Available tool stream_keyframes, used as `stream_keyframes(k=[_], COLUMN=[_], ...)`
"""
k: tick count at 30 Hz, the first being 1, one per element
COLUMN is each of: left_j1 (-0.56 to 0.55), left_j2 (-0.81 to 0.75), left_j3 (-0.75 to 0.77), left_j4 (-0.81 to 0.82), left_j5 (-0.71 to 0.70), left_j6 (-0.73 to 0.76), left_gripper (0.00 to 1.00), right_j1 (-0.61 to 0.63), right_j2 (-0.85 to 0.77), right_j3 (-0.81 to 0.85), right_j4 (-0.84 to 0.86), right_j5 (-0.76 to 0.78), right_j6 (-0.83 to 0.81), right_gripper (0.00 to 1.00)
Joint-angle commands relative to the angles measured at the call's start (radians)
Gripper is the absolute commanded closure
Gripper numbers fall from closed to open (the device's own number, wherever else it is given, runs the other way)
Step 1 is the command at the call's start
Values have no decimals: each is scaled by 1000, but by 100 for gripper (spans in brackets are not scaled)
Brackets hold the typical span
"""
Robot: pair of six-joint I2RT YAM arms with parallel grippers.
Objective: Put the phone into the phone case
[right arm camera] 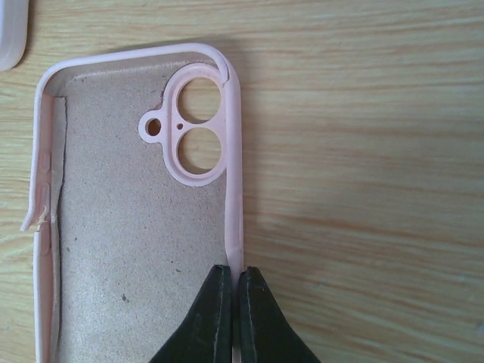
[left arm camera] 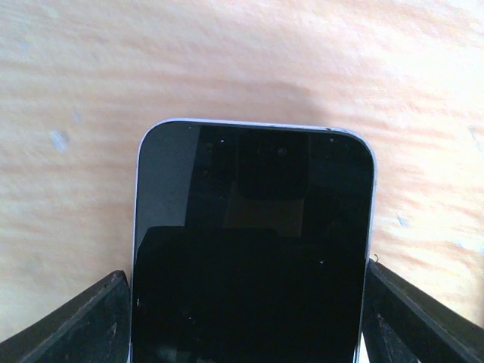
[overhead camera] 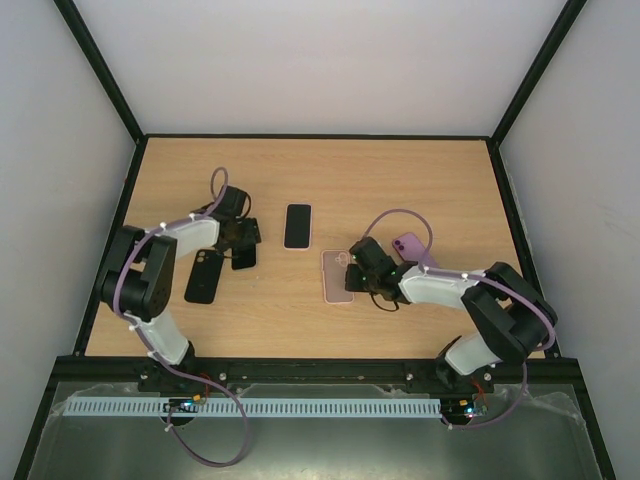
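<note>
The left fingers [left arm camera: 83, 321] are spread to either side of a dark phone [left arm camera: 249, 249] lying screen-up on the counter [overhead camera: 300, 170], close along its edges; whether they press it cannot be told. The right fingers [right arm camera: 215, 318] are pressed together, pinching the right wall of the pink case [right arm camera: 136, 249], which lies open side up near the counter's middle. A second phone [overhead camera: 297, 225] lies between the arms, apart from both; a purple phone [overhead camera: 410, 243] sits behind the right arm.
</note>
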Motion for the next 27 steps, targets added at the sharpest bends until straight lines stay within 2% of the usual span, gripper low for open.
stream_keyframes(k=[1,4,9,13,22,27], left_j1=[-54,-85,-105,-121,-171,-212], left_j2=[-61,-96,-143,-168,-197,-207], left_j3=[-90,-125,-184,-210,-249,-248], left_j4=[15,36,68,107,196,225], left_j5=[112,133,167,197,284,306], left_j6=[-71,-96,-135,-157,-228,-272], left_gripper=[50,50,51,52,54,54], right_j1=[66,83,83,86,166,223], right_j2=[-2,-13,-87,-152,-191,-160], right_j3=[-39,-39,-29,-35,-56,-52], right_j4=[-36,-42,-87,-54,190,333], right_j5=[-26,-9,8,-46,-151,-134], right_j6=[63,85,80,83,214,284], right_gripper=[98,95,75,60,60,59])
